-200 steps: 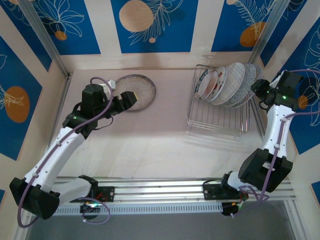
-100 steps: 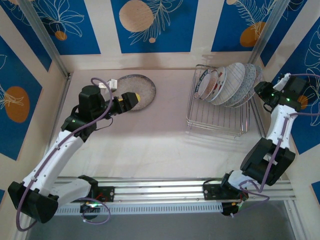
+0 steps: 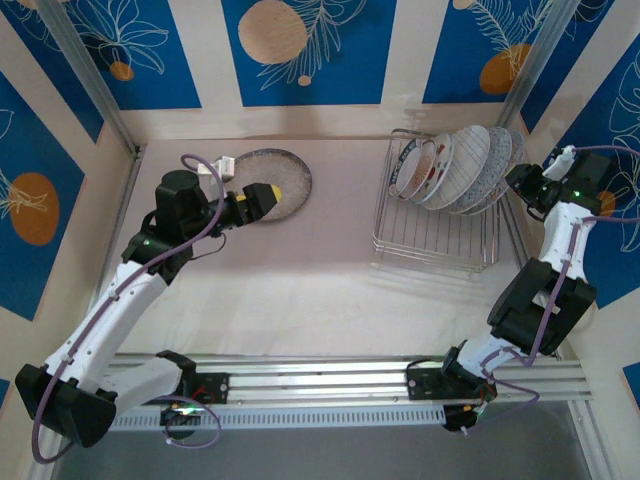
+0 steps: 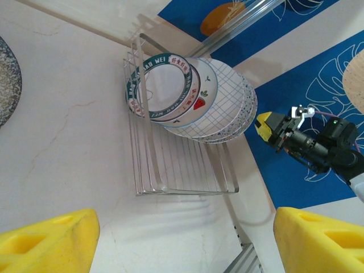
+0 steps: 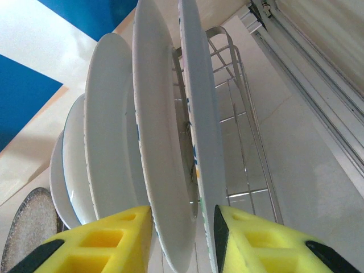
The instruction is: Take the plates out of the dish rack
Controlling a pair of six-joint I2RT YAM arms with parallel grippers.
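The silver wire dish rack (image 3: 432, 238) stands at the back right with several plates (image 3: 462, 166) leaning in it; the front one has a lettered rim (image 4: 162, 85). My right gripper (image 3: 523, 184) is at the rack's right end. In the right wrist view its yellow fingers (image 5: 250, 242) straddle the rims of the two outermost plates (image 5: 165, 170), pads against them. A grey speckled plate (image 3: 272, 178) lies flat at the back left. My left gripper (image 3: 262, 198) hovers at that plate's near edge, open and holding nothing, and in its own view (image 4: 187, 244) it looks toward the rack (image 4: 182, 170).
Blue-and-cream patterned walls close in the table on three sides. The right wall stands just behind my right arm (image 3: 548, 290). An aluminium rail (image 3: 320, 380) runs along the near edge. Bare tabletop (image 3: 300, 280) lies between the grey plate and the rack.
My right gripper's jaws have narrowed onto the two end plates and have dropped slightly. My left gripper has risen a little over the grey plate.
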